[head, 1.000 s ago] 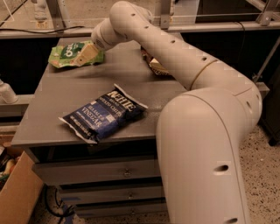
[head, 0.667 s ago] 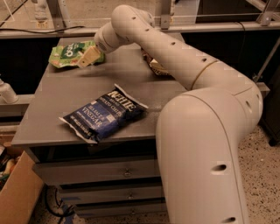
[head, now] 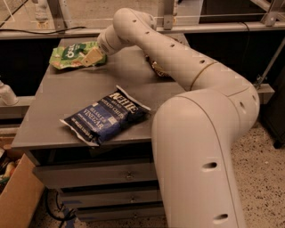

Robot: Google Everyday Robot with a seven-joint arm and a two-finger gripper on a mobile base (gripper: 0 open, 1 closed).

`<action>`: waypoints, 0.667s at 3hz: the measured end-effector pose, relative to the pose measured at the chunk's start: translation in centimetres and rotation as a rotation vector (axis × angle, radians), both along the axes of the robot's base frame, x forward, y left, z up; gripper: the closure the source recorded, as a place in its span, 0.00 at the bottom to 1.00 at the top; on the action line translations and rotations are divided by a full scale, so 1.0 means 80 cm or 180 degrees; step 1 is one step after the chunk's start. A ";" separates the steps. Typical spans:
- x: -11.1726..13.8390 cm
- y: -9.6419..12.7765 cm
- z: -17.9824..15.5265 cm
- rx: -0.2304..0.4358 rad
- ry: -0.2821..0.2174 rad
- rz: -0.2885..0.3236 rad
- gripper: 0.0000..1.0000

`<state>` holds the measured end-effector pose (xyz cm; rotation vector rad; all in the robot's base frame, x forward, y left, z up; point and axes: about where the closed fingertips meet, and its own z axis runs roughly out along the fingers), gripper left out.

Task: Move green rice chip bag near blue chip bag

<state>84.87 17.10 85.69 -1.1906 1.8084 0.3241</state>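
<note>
The green rice chip bag (head: 70, 54) lies at the far left corner of the grey table (head: 67, 95). My gripper (head: 92, 57) is down at the bag's right edge and touches it, reaching in from the right. The blue chip bag (head: 106, 116), dark navy with white lettering, lies flat near the table's front edge, well apart from the green bag. My arm (head: 178, 58) stretches across the right side of the table.
A brown-and-cream bag (head: 156, 70) lies at the back right, mostly hidden behind my arm. A cardboard box (head: 13, 196) stands on the floor at the lower left. Drawers (head: 98, 176) sit under the table. A metal frame (head: 169, 13) runs behind it.
My arm has shifted slightly left and down. The gripper stays at the green bag's right edge, and both bags lie where they were.
</note>
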 end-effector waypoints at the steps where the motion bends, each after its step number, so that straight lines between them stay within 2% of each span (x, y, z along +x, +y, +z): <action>1: 0.003 0.003 -0.001 0.0006 0.0005 -0.0042 0.41; 2: 0.000 0.004 0.005 0.0019 -0.0023 -0.0055 0.65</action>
